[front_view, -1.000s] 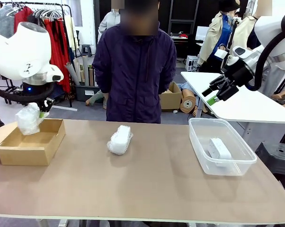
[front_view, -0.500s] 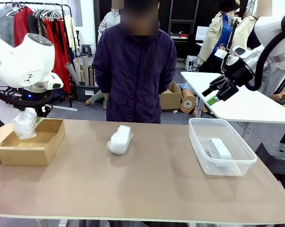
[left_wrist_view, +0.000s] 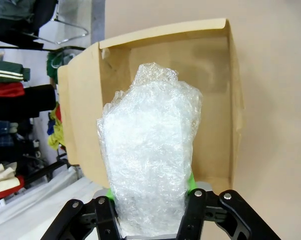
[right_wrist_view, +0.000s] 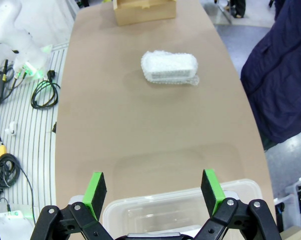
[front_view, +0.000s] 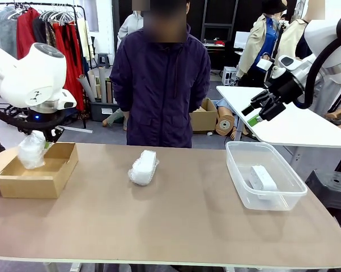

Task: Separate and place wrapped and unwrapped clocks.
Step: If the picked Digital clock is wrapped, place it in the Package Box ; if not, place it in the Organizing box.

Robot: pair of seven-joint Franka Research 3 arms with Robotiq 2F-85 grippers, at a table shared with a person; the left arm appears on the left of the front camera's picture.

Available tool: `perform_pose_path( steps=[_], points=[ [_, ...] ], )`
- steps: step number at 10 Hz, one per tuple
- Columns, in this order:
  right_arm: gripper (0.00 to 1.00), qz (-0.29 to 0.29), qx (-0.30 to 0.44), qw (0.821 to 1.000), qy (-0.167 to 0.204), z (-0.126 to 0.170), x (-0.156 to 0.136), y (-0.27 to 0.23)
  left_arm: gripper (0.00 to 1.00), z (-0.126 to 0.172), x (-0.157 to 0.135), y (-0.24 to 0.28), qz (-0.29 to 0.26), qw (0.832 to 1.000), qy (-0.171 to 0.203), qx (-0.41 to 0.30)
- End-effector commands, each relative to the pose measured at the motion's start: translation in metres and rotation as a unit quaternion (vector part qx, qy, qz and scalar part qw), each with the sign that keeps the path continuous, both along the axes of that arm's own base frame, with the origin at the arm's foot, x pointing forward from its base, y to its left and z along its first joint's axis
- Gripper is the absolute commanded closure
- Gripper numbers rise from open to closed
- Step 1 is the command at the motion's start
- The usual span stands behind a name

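The left hand (left_wrist_view: pixel 150 212) was largely hidden behind the bubble-wrapped bundle (left_wrist_view: pixel 148 150) it clamped, and only a sliver of green pad (left_wrist_view: pixel 191 181) showed beside the crinkly film. Whatever lay inside the wrap could not be made out. The left arm pointed steeply down and held the bundle over the open brown cardboard box (front_view: pixel 34 184) at the left edge of the surface (front_view: pixel 176 226). A second wrapped bundle (front_view: pixel 143 167), oblong and wrinkled, lay near the middle of the surface, toward its far edge. The bare clock (front_view: pixel 263 177), a smooth white rounded block, lay in the clear plastic tub (front_view: pixel 238 175) by the right edge. The right hand (front_view: pixel 254 116) hung raised above the tub, its pads apart and holding nothing.
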State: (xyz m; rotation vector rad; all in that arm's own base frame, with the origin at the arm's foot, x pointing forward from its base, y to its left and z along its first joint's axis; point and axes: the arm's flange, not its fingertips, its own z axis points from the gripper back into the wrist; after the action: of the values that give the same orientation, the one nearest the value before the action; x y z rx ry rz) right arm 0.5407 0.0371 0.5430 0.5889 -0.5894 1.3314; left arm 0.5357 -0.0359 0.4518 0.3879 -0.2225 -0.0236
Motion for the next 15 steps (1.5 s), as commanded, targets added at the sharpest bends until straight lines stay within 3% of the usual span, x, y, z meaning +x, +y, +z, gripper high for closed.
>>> perform_pose_path(
  steps=[1, 4, 9, 15],
  points=[
    [0.00, -0.006, 0.000, 1.000, 0.002, 0.003, 0.001, 0.002, 1.00, -0.018, 0.009, 0.005, 0.012, 1.000, -0.006, -0.022],
    [0.00, -0.006, 0.000, 1.000, 0.002, 0.003, 0.001, 0.002, 1.00, -0.050, 0.010, 0.023, 0.044, 0.999, -0.002, -0.032],
    [0.00, -0.006, 0.000, 1.000, 0.002, 0.003, 0.001, 0.002, 1.00, -0.088, 0.028, 0.052, 0.025, 0.999, -0.002, -0.046],
    [0.00, -0.006, 0.000, 1.000, 0.002, 0.003, 0.001, 0.002, 1.00, -0.106, 0.043, 0.072, 0.029, 0.999, 0.012, -0.027]
  ],
)
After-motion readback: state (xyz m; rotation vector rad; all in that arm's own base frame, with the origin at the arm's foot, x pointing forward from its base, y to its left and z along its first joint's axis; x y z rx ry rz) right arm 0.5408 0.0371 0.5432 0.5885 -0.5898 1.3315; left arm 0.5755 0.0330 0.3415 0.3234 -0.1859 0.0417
